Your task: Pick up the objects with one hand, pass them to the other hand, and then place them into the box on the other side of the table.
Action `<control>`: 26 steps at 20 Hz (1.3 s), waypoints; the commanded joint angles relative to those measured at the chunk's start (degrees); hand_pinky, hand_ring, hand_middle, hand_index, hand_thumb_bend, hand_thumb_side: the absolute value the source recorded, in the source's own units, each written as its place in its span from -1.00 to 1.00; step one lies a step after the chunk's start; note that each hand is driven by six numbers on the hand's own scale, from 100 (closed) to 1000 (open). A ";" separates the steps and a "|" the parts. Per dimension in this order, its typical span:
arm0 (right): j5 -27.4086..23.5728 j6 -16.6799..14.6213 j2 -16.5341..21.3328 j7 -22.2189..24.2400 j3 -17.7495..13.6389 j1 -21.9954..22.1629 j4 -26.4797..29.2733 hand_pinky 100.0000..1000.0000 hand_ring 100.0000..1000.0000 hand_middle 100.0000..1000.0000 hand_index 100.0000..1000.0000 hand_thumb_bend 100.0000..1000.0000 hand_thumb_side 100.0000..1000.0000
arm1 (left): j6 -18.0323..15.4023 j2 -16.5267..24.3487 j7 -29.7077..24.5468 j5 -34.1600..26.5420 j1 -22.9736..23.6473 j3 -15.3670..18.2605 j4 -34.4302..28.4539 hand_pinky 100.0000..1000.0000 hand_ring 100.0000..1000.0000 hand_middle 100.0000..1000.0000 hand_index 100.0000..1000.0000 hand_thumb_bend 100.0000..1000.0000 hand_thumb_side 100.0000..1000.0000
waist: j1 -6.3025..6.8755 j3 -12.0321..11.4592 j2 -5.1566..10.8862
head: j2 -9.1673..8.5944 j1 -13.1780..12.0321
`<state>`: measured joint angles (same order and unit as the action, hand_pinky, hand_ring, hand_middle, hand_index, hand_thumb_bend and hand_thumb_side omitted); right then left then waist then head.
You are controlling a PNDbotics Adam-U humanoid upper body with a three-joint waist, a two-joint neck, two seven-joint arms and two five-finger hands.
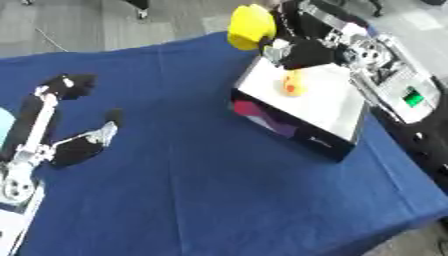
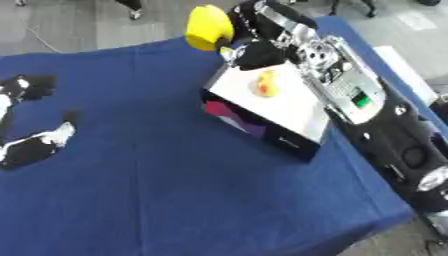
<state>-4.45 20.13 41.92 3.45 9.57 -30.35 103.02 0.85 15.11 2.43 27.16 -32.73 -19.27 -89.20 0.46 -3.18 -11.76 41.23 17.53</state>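
Observation:
A large yellow object [image 1: 251, 27] hangs above the far corner of the white-floored box [image 1: 328, 107], and my right hand [image 1: 302, 47] is shut on it. Inside the box lies a small yellow and orange toy [image 1: 293, 84]. The box has dark printed sides and sits on the right half of the blue tablecloth [image 1: 201, 170]. My left hand [image 1: 66, 120] hovers open above the cloth at the left, fingers spread, holding nothing.
My right arm [image 2: 350, 95], silver and black with a green light, runs along the table's right edge behind the box. Grey floor shows beyond the table's far edge. A pale blue shape [image 1: 4, 122] sits at the left border.

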 commanded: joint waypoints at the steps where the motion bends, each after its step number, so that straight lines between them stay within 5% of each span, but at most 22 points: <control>1: -0.74 -0.44 3.57 -1.84 -2.68 0.85 -1.21 0.67 0.23 -0.01 0.03 -1.00 -1.00 | 0.22 1.29 0.19 -0.62 -0.51 0.69 -1.51 0.54 0.38 0.32 0.58 -0.58 -0.45 | 0.43 0.11 1.32 | -0.14 0.75; 22: 2.68 -4.67 7.04 -2.03 -6.20 5.67 -15.49 0.68 0.26 0.06 0.11 -1.00 -1.00 | 0.15 1.49 -0.15 -1.44 -0.46 1.09 -2.32 0.54 0.38 0.32 0.56 -0.55 -0.45 | 0.60 -0.13 1.10 | -0.35 4.07; 26: 4.91 -5.42 7.16 -0.41 -6.52 6.19 -17.65 0.68 0.35 0.26 0.31 -1.00 -1.00 | 0.19 1.46 -0.04 -1.57 -0.44 1.11 -2.40 0.54 0.37 0.32 0.56 -0.58 -0.39 | 0.69 -0.08 1.08 | -0.45 4.23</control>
<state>-0.37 15.05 46.46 2.56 4.11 -23.63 85.55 1.05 15.57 2.15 26.03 -32.49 -18.86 -90.56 0.61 -3.26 -11.76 41.21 21.54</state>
